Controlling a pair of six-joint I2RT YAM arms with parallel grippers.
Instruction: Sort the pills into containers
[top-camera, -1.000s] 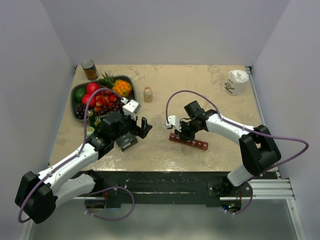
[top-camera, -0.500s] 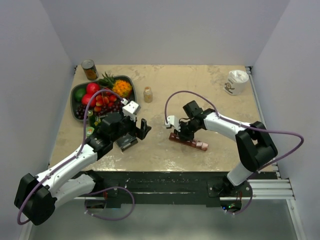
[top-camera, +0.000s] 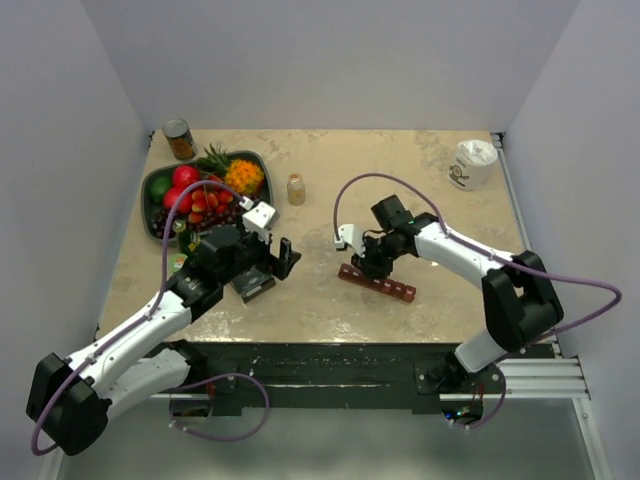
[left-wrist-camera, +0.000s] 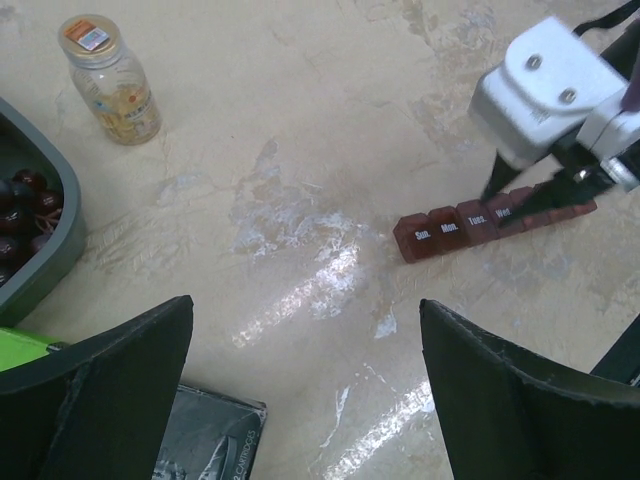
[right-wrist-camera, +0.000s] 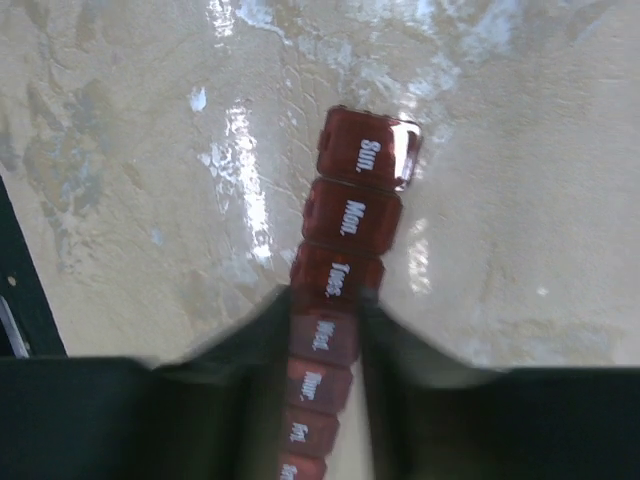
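The containers, a dark red-brown strip (top-camera: 390, 287) of day-labelled compartments, lie near the table's front middle. The strip also shows in the left wrist view (left-wrist-camera: 445, 228) and the right wrist view (right-wrist-camera: 345, 215). My right gripper (top-camera: 372, 268) is opening around the strip at about the "Wed" compartment (right-wrist-camera: 326, 297), one finger on each long side. The pills are a tan mass inside a small clear bottle (top-camera: 296, 189) that stands upright behind the strip, also in the left wrist view (left-wrist-camera: 108, 78). My left gripper (top-camera: 285, 255) is open and empty above the table (left-wrist-camera: 305, 330), left of the strip.
A grey-green fruit bowl (top-camera: 146, 200) sits at the back left, its rim in the left wrist view (left-wrist-camera: 50, 260). A metal can (top-camera: 180, 139) stands behind it. A white cup (top-camera: 472, 164) is at the back right. A dark box (top-camera: 255, 285) lies under my left gripper.
My right gripper has barely moved along the strip, which stays in nearly the same place. My left gripper has barely moved, still open.
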